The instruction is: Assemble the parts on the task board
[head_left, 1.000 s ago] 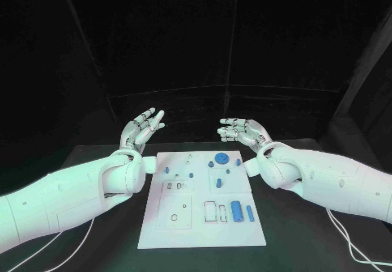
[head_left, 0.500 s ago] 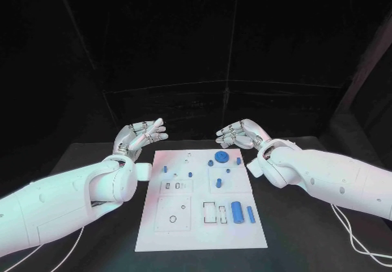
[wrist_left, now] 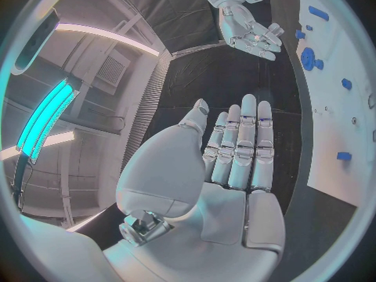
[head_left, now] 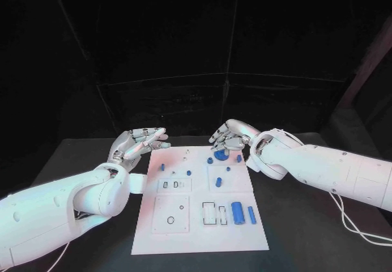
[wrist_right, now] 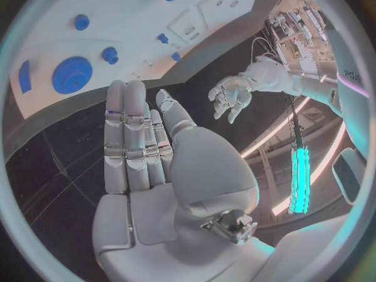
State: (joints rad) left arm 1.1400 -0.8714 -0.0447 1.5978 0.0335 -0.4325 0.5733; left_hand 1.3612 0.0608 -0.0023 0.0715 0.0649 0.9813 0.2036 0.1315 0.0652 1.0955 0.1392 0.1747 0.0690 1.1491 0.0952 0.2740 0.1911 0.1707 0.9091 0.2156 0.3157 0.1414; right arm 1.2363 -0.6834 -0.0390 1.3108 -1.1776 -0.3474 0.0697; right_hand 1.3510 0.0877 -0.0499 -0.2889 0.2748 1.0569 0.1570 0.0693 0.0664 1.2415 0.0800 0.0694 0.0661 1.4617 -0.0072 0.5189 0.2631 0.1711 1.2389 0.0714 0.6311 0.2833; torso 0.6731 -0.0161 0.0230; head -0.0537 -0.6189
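The white task board (head_left: pixel 200 226) lies mid-desk, its long axis running away from the robot, blue parts (head_left: pixel 237 212) scattered on it. The right hand (head_left: pixel 229 136) hovers over its far edge above the blue gear (head_left: pixel 220 153), fingers (wrist_right: pixel 125 131) partly closed, empty. The left hand (head_left: pixel 137 141) hangs beside the far left corner, fingers (wrist_left: pixel 243 144) extended, holding nothing.

Task board (head_left: pixel 196 235) sits centre on the surface (head_left: pixel 73 158). On the board: gear (head_left: pixel 220 153) at 12 o'clock, small pegs (head_left: pixel 210 160) just beside it, a peg (head_left: pixel 219 182) mid-board, thick cylinder (head_left: pixel 237 212) and thin bar (head_left: pixel 251 215) side by side at 4 o'clock. Left hand (head_left: pixel 139 141) at the board's 11 o'clock corner, right hand (head_left: pixel 231 136) over the far edge at 12–1 o'clock, above the gear.
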